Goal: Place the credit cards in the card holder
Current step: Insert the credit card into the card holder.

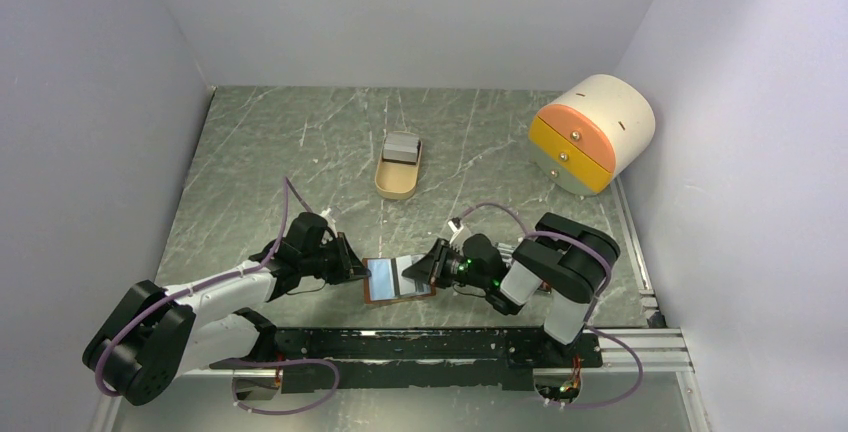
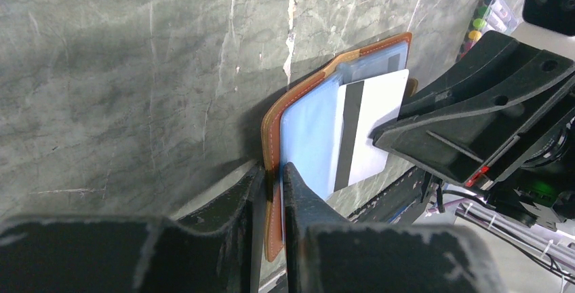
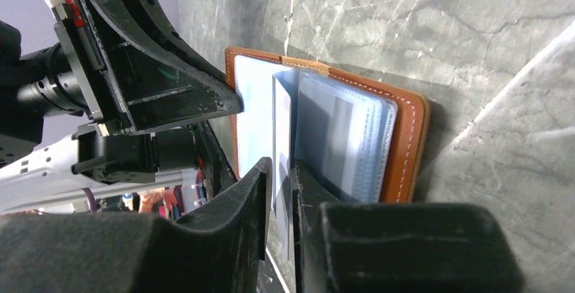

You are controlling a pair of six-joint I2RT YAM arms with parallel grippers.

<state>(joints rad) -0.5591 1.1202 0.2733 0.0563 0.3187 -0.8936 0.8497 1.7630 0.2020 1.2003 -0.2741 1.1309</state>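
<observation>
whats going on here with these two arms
The left gripper is clamped on the edge of an open brown leather card holder, steadying it. The right gripper has a white plastic card with a black stripe between its fingers, partly in among the holder's clear sleeves. Whether it grips the card firmly is unclear.

Left arm: white link, black joints
Right arm: black, green lights
Cables: purple, looping
Fingers: matte black, red mark

Left claw faces right claw, both jaws narrow.
</observation>
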